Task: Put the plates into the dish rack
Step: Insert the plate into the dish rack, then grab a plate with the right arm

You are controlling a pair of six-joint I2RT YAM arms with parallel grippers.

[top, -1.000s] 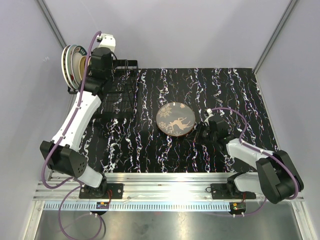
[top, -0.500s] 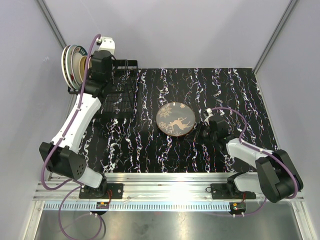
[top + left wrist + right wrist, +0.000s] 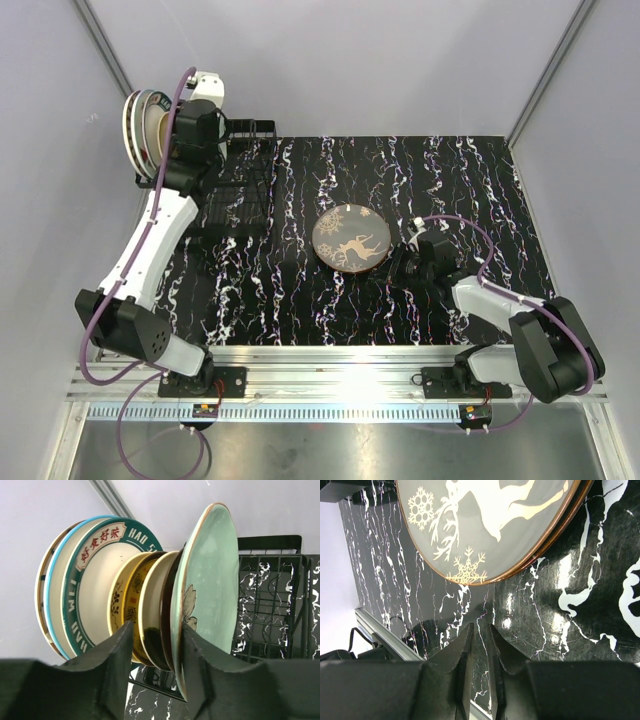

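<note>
L gripper (image 3: 156, 630): jaws apart, gripping nothing; pale green plate (image 3: 210, 580) upright at end of row in dish rack (image 3: 272, 605), between open tips | R gripper (image 3: 480, 627): jaws a crack apart, empty | deer plate (image 3: 495, 520): flat on table (image 3: 580, 610), rim just ahead of R jaws, not touching | R arm nearer, L well away; prob R's pick.

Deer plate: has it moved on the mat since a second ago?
No. The deer plate lies at the same spot against the white veins of the mat.
</note>
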